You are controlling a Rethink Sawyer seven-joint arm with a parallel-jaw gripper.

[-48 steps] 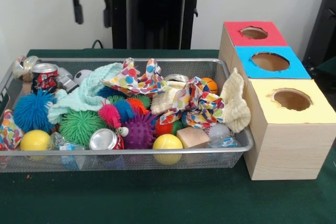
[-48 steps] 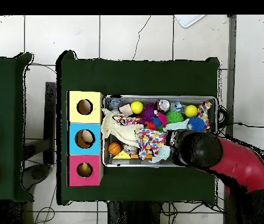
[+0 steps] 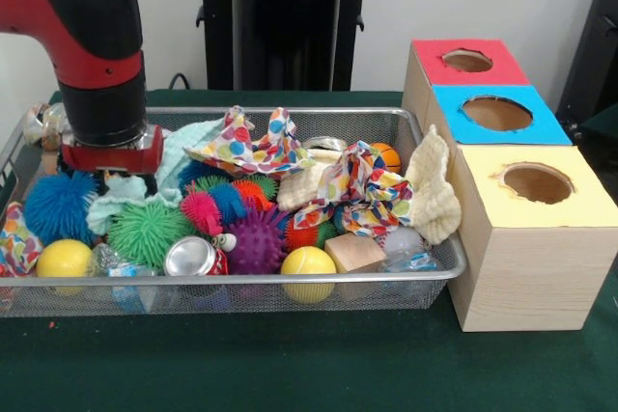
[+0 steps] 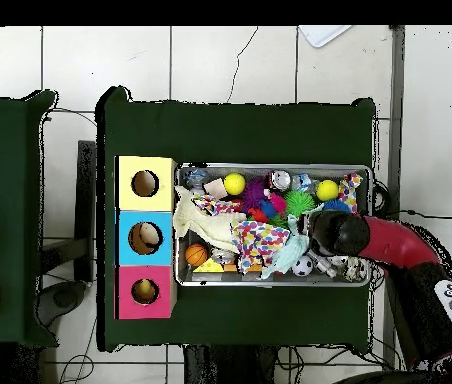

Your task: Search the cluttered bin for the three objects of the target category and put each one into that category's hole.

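Note:
The silver wire mesh bin [image 3: 439,282] is full of clutter. My gripper [image 3: 108,173] reaches down into its left end, just above a mint cloth [image 3: 121,192] and beside a blue spiky ball [image 3: 58,206]. Its tip is hidden by the wrist and the clutter. In the overhead view the gripper [image 4: 322,240] is over the bin's right part. No plush animal shows clearly in the bin. The red-topped box's hole [image 3: 467,60] is at the back right. In the overhead view something yellow shows inside this hole [image 4: 145,291].
Spiky balls in green [image 3: 145,232], purple [image 3: 257,243] and pink, yellow balls [image 3: 308,262], a can [image 3: 190,257], a wooden block [image 3: 354,252] and patterned cloths [image 3: 256,147] fill the bin. The blue-topped box [image 3: 497,113] and yellow-topped box [image 3: 536,182] stand beside the bin's right end.

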